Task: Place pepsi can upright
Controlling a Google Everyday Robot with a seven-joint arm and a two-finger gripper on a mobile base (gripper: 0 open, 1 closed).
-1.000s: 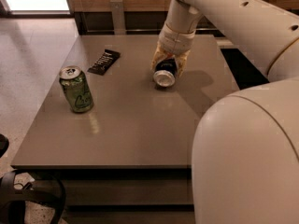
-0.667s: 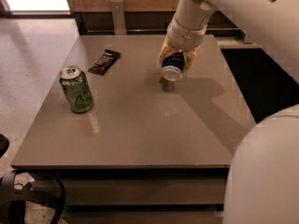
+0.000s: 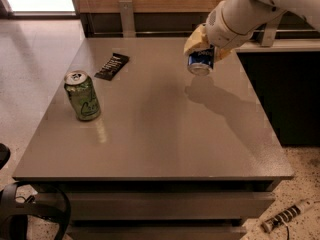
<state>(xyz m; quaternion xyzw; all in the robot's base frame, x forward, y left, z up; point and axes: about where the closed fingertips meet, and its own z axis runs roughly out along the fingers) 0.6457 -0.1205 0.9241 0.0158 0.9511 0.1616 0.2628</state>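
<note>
My gripper (image 3: 203, 48) hangs over the far right part of the grey table (image 3: 150, 134). It is shut on the pepsi can (image 3: 200, 63), a dark blue can with a silver end. The can is held in the air, tilted, with its silver end turned toward the camera and downward. Its shadow falls on the table just below and to the right. The yellowish fingers (image 3: 194, 40) wrap the can's upper part and hide it.
A green can (image 3: 82, 96) stands upright at the table's left side. A flat black packet (image 3: 112, 66) lies behind it, toward the far left. A dark cabinet (image 3: 280, 94) stands right of the table. A power strip (image 3: 286, 217) lies on the floor at lower right.
The gripper has lifted the pepsi can off the table and carried it up and to the right. The arm has swung out of the foreground. The green can and packet have not moved.
</note>
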